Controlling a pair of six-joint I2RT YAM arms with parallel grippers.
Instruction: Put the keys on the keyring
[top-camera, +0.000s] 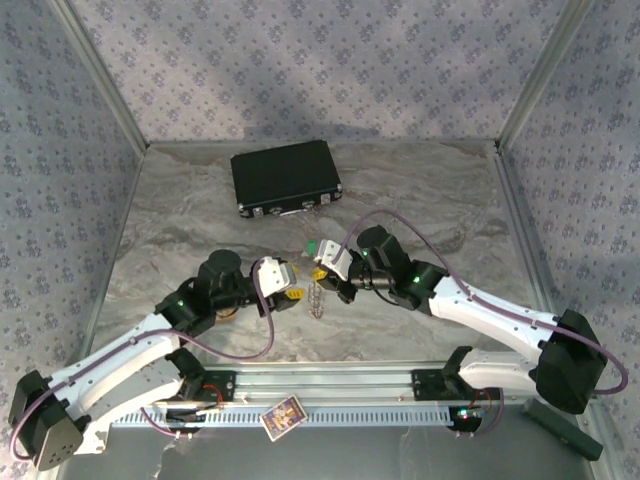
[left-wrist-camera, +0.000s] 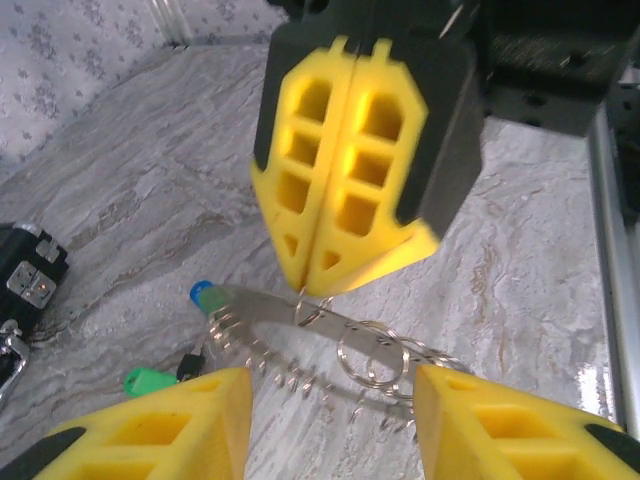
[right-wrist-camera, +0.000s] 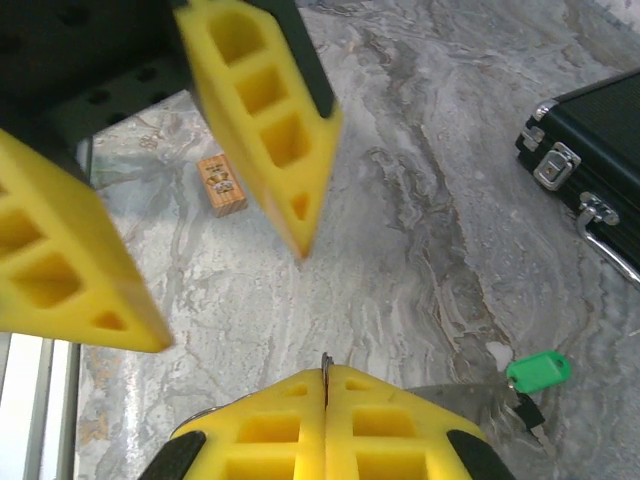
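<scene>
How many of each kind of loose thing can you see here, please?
Keys: 2 (green key, blue key)
Keyring: 1
Case: 1
Tag: 1
Total: 5

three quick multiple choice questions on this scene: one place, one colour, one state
1 Where is the black case? A far middle of the table B near left corner C between arm bases
2 Which keys lie near the keyring? A red and yellow B green key and blue key C two black
3 the right arm's jaws: A wide open B shut on the keyring C shut on the case
Key: 1 A, far back in the top view; 2 B, both heads show in the left wrist view; 3 B, its yellow fingers meet on the ring
</scene>
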